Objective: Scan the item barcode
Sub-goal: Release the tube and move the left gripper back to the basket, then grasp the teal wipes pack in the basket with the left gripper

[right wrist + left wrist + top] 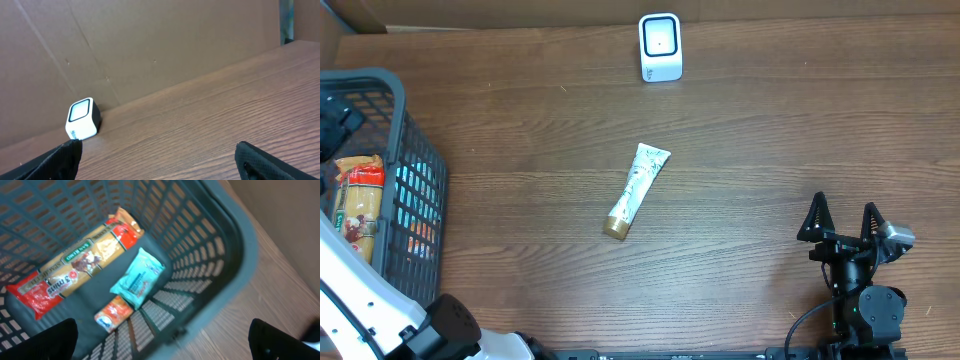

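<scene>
A white barcode scanner [660, 47] stands at the table's far edge, and it shows at the left of the right wrist view as the scanner [82, 119]. A white tube with a gold cap [636, 190] lies mid-table. My left gripper [162, 347] hangs open above the grey basket [235, 255], with nothing between its fingers. Below it lie a long pasta packet [75, 265], a teal packet [137, 277] and a small orange item [114, 314]. My right gripper [845, 225] stands open near the front right, empty, facing the scanner.
The basket [415, 150] sits at the table's left edge with the left arm's white link [360, 300] in front of it. A cardboard wall [150, 45] backs the table behind the scanner. Bare wood lies between the tube and the right gripper.
</scene>
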Action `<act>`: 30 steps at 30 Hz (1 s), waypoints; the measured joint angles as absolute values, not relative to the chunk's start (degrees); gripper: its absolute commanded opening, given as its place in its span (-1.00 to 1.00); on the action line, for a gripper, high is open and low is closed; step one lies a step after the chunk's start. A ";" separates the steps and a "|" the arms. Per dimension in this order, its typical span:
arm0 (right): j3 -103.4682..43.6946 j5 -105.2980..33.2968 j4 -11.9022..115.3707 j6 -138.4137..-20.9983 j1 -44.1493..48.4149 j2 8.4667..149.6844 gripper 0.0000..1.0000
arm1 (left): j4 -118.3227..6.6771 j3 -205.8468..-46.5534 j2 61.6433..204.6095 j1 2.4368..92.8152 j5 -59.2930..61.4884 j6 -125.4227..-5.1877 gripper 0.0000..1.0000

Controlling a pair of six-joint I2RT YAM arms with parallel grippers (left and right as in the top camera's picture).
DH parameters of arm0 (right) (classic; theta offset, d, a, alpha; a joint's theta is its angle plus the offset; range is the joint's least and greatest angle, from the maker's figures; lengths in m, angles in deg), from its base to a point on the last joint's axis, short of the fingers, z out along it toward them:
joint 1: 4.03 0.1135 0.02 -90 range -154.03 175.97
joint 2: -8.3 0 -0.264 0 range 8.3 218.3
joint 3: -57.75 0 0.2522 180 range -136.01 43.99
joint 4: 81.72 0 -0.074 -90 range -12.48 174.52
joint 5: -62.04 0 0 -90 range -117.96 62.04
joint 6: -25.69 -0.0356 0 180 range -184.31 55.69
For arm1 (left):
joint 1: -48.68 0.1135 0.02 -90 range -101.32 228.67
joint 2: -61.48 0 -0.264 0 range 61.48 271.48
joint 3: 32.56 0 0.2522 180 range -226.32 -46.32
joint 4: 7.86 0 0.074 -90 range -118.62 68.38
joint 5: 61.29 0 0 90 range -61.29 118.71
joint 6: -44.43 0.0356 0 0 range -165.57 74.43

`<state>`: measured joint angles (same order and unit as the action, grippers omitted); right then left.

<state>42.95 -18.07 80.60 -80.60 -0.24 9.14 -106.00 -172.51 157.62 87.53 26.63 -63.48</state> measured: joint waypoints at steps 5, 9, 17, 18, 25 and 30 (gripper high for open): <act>42.93 -18.07 80.60 -80.62 -0.24 9.14 1.00 | -100.18 -165.32 157.62 88.55 26.56 -61.62 0.99; 42.93 -18.05 80.57 -80.62 -0.24 9.14 1.00 | -95.05 -158.64 157.66 89.38 26.06 -59.79 1.00; 42.95 -18.05 80.60 -80.62 -0.24 9.14 1.00 | -87.11 -149.57 157.77 94.08 21.86 -53.49 1.00; 42.93 -18.07 80.60 -80.62 -0.24 9.14 1.00 | -86.32 -148.91 157.81 94.83 20.77 -52.16 1.00; 42.95 -18.05 80.60 -80.62 -0.24 9.14 1.00 | -84.31 -147.55 160.79 96.71 15.37 -42.58 1.00; 42.95 -18.05 80.55 -80.58 -0.24 9.14 1.00 | -83.68 -147.49 166.23 95.66 14.08 -38.89 0.87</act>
